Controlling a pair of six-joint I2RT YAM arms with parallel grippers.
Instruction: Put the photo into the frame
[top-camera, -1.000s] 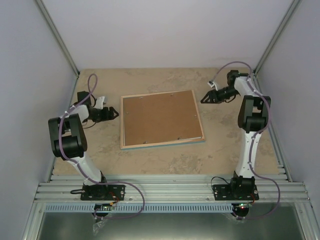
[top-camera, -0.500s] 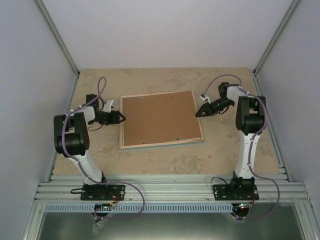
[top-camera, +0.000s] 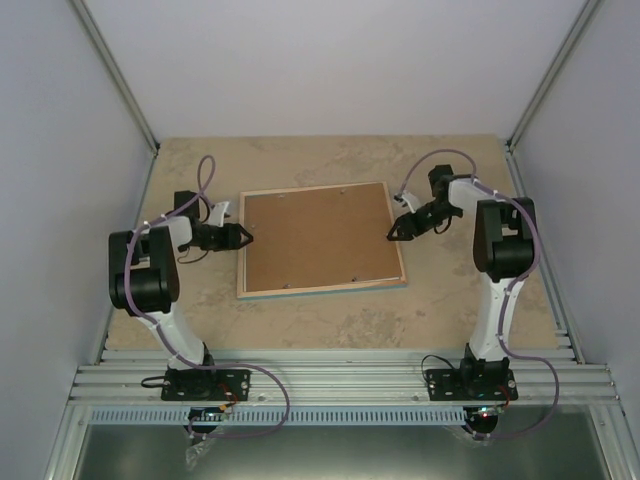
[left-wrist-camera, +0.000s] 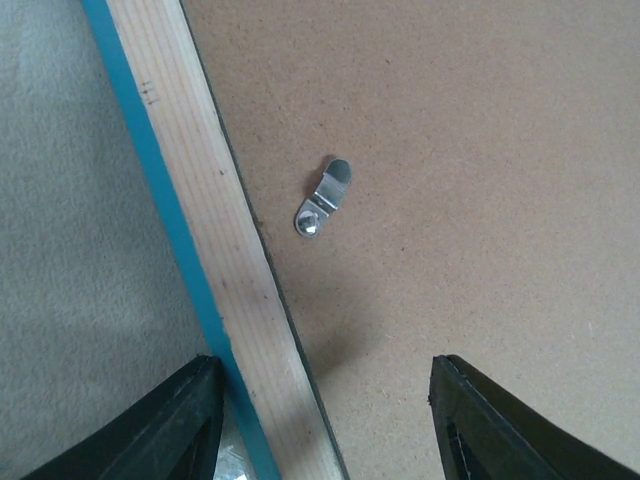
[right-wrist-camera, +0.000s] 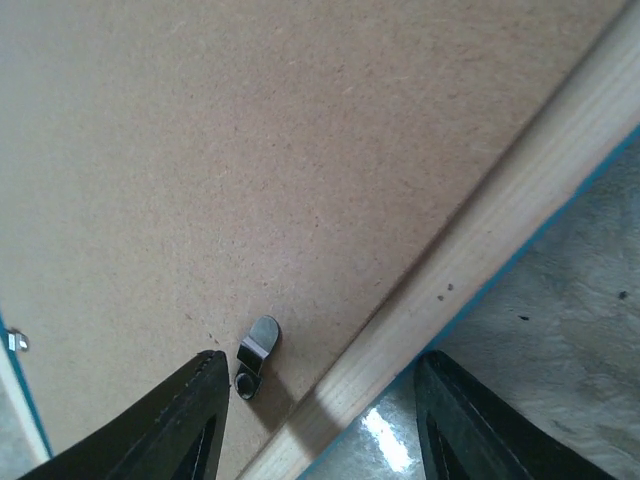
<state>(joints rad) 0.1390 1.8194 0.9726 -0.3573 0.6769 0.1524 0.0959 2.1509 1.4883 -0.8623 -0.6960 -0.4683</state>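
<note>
The frame (top-camera: 321, 287) lies face down in the middle of the table, its pale wooden rail (left-wrist-camera: 225, 230) edged in turquoise. A brown backing panel (top-camera: 318, 238) fills it, with small metal clips (left-wrist-camera: 325, 197) turned onto the panel. The photo is hidden. My left gripper (top-camera: 245, 238) is at the frame's left edge, open, with its jaws either side of the rail (left-wrist-camera: 322, 370). My right gripper (top-camera: 392, 233) is at the right edge, open, astride that rail (right-wrist-camera: 480, 235) beside a clip (right-wrist-camera: 255, 355).
Beige stone-patterned tabletop (top-camera: 450, 290) surrounds the frame. Grey walls with metal posts enclose the left, right and back. An aluminium rail (top-camera: 330, 380) carries both arm bases at the near edge.
Both grippers have moved inward from beside the frame to its left and right edges. The left jaws have narrowed. The frame has shifted slightly left.
</note>
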